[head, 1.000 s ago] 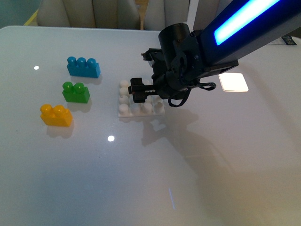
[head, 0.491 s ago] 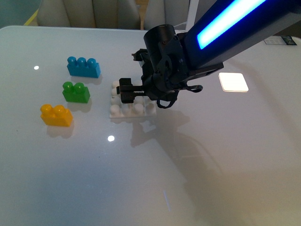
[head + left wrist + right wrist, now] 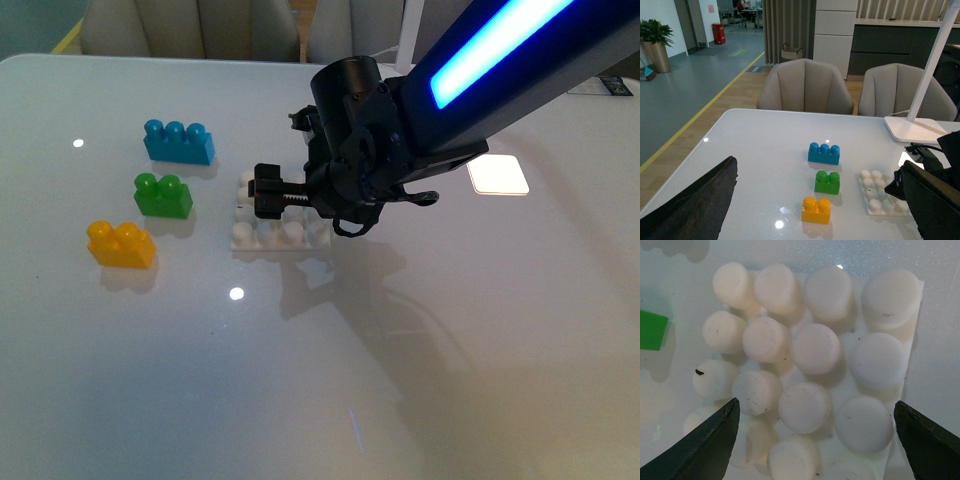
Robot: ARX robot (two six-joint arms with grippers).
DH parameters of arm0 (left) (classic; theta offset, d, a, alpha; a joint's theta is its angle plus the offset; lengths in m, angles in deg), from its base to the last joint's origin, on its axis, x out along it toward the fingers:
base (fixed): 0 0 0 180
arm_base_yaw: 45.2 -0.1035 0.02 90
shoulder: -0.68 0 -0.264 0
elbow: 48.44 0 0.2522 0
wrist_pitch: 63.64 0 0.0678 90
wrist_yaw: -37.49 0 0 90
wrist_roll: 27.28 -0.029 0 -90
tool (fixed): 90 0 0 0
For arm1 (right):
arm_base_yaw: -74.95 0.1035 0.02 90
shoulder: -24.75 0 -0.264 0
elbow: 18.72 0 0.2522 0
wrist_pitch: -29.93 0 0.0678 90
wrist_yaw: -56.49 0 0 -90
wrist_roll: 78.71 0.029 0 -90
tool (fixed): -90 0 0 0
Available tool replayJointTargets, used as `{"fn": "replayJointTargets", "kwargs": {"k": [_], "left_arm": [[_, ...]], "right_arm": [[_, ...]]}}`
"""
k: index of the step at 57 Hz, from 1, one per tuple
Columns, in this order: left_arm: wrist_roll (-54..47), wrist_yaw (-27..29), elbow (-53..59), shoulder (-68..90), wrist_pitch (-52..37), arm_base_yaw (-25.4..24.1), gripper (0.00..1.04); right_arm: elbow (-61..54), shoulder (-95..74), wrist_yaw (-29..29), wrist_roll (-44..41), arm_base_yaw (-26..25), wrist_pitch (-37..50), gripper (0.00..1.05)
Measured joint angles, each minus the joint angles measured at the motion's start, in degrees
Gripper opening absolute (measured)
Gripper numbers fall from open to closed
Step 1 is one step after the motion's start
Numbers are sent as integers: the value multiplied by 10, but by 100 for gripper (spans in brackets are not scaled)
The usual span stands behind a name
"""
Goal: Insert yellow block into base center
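Item: white studded base, shifted leftward under my right claw over the past second, now settled nearer the green brick
Claw: jaws spread wide over the studs, holding nothing
Yellow block: untouched on the table, well left of the base
Status: insertion not begun; I judge claw withdrawal comes next
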Motion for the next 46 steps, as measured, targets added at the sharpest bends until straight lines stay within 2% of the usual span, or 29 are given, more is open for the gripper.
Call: {"fn": "replayJointTargets", "kwargs": {"k": [27, 46], "left_arm": [[0, 0, 0, 0, 0, 0, 97], [0, 0, 0, 0, 0, 0, 97]], "right_arm": [[-118, 121, 9, 12, -47, 82, 93], [-322, 313, -15, -55, -85, 154, 96]]}}
